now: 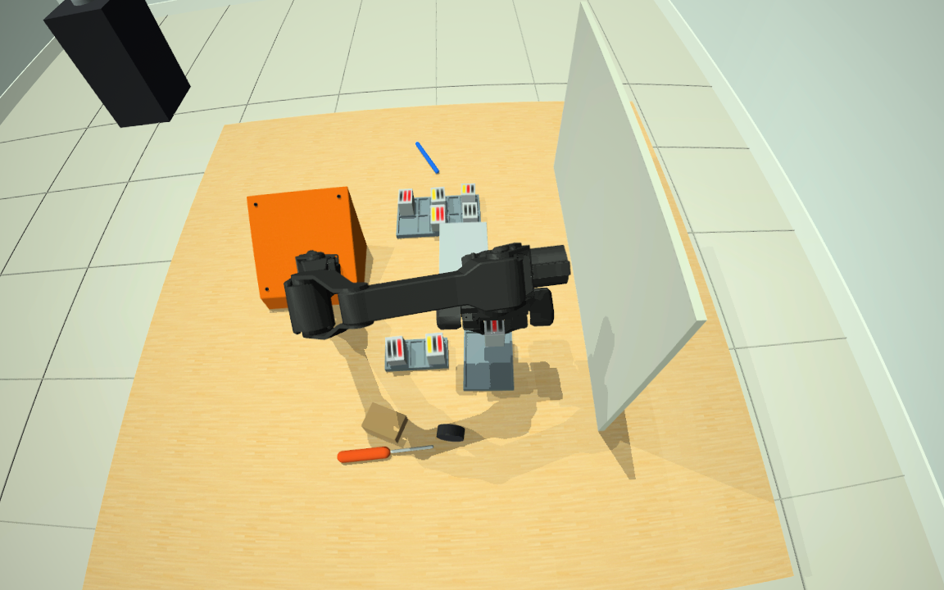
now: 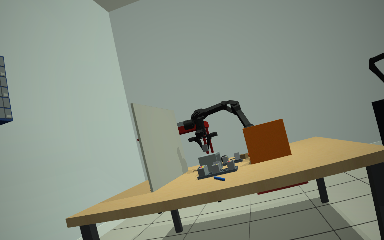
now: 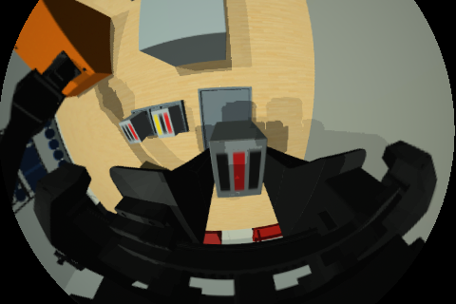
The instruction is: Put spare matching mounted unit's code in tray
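Note:
My gripper [image 1: 493,334] [image 2: 205,146] [image 3: 235,148] is shut on a grey spare block with black, red and black bars. The held spare [image 1: 494,338] [image 2: 204,148] [image 3: 237,145] hangs above the table, overlapping one end of the grey tray [image 1: 477,381] [image 3: 212,104] in the top view. No block shows in the tray's visible part. A two-block rack [image 1: 416,355] stands beside the tray; a larger rack [image 1: 409,226] [image 2: 221,172] holds several striped spares. The orange box [image 1: 299,234] [image 2: 266,141] [image 3: 95,33] may be the mounted unit; I cannot tell. No code shows on it.
A pale grey block [image 1: 463,238] [image 2: 208,160] [image 3: 182,5] stands between the larger rack and the tray. A tall panel [image 1: 614,220] [image 2: 160,143] stands at the right in the top view. A screwdriver [image 1: 363,456], black disc [image 1: 451,433], brown block [image 1: 383,421] and blue stick [image 1: 427,156] [image 2: 219,178] lie about.

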